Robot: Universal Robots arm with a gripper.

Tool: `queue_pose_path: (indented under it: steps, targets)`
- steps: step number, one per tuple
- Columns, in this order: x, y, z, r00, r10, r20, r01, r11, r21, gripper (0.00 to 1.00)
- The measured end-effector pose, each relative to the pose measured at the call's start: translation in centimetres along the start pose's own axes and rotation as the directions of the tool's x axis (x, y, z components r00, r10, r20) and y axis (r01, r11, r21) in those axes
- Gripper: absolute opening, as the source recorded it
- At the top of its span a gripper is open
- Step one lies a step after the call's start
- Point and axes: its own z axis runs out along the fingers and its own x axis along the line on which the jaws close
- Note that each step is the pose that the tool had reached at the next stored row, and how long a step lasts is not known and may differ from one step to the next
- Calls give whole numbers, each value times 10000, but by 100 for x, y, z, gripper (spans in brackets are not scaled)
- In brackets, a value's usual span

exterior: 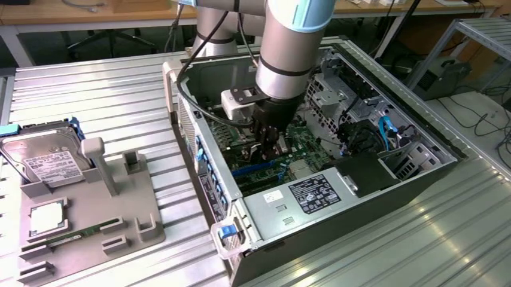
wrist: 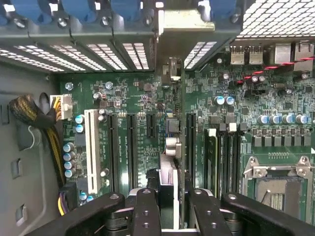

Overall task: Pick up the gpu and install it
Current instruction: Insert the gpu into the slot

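Jaws clamping edge-on gpu [wrist: 181,147], mostly hidden

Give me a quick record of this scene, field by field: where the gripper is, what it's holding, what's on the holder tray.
gripper: inside the open computer case, above the motherboard
held: the gpu, edge-on between the fingers, reaching toward the rear slot openings
gpu state: over the expansion slots; seating cannot be told
holder tray: on the exterior view's left, holding a hard drive and a memory stick
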Motion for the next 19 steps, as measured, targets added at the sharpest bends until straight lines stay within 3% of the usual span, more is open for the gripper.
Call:
queue_pose_path:
  steps: [19]
  targets:
    - [0,49,28,10000,0,1,0,10000,2,28]
